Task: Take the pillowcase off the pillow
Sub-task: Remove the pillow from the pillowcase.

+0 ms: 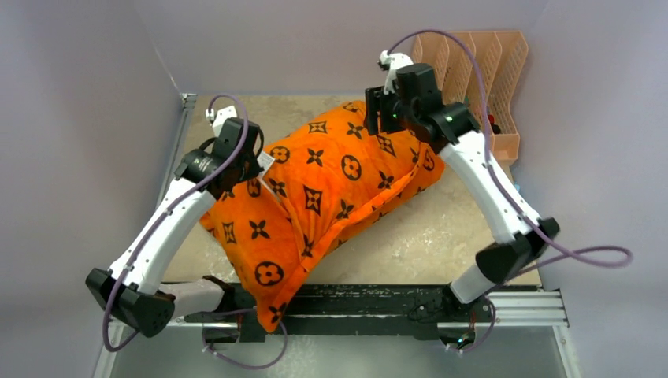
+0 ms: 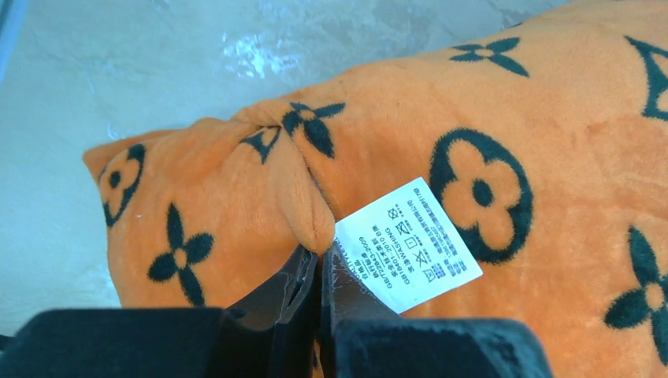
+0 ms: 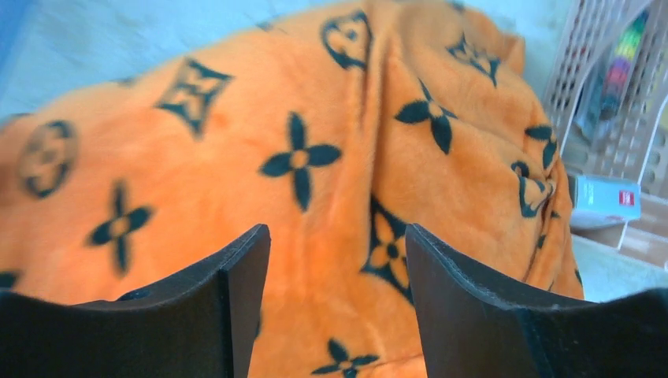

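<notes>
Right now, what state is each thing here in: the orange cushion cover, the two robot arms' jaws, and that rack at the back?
Bright orange plush pillowcase: puffed full, its filling almost completely hidden.
White care label: sticking out beside the left jaws.
Left gripper: jaws shut on a pillowcase fold.
Right gripper: jaws open, over the pillowcase.
Peach plastic file rack: upright, far right corner.
</notes>
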`<act>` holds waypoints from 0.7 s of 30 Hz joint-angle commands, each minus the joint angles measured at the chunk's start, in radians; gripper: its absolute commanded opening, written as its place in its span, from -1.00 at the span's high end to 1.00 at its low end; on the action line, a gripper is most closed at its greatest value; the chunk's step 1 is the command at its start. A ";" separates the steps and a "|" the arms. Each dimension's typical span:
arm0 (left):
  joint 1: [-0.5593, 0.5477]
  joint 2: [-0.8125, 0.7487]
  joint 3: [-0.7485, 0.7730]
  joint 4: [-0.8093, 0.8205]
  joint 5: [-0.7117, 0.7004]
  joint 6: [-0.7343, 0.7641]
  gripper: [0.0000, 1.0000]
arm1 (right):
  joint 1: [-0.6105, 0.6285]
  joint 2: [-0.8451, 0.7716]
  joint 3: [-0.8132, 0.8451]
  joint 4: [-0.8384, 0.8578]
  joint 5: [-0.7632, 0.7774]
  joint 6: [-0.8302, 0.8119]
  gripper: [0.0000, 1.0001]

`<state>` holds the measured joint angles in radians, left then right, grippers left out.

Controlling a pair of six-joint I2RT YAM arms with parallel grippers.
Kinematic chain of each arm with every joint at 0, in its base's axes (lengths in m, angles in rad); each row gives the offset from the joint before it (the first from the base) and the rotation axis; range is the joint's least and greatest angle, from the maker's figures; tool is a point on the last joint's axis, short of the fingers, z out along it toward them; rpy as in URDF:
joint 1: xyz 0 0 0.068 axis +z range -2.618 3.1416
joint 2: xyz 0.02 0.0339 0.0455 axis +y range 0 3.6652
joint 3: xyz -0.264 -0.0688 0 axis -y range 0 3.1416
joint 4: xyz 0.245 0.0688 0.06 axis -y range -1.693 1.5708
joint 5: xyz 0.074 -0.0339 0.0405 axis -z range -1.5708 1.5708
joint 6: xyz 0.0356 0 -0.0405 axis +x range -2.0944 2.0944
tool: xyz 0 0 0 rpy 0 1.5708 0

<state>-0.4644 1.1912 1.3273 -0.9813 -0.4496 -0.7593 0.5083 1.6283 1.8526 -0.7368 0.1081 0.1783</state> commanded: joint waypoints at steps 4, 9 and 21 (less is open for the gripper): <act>0.020 0.059 0.166 0.074 -0.031 0.073 1.00 | 0.007 -0.241 -0.015 0.244 -0.272 0.058 -0.36; 0.020 -0.082 -0.065 0.137 0.004 -0.033 1.00 | 0.172 -0.227 -0.148 0.302 -0.312 0.101 -0.35; 0.020 -0.354 -0.463 0.100 0.126 -0.254 1.00 | 0.537 -0.017 -0.267 0.422 -0.077 0.042 -0.45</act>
<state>-0.4461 0.8799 0.9318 -0.8627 -0.3748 -0.9260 0.9798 1.6348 1.5970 -0.4191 -0.1009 0.2436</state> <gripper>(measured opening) 0.021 0.724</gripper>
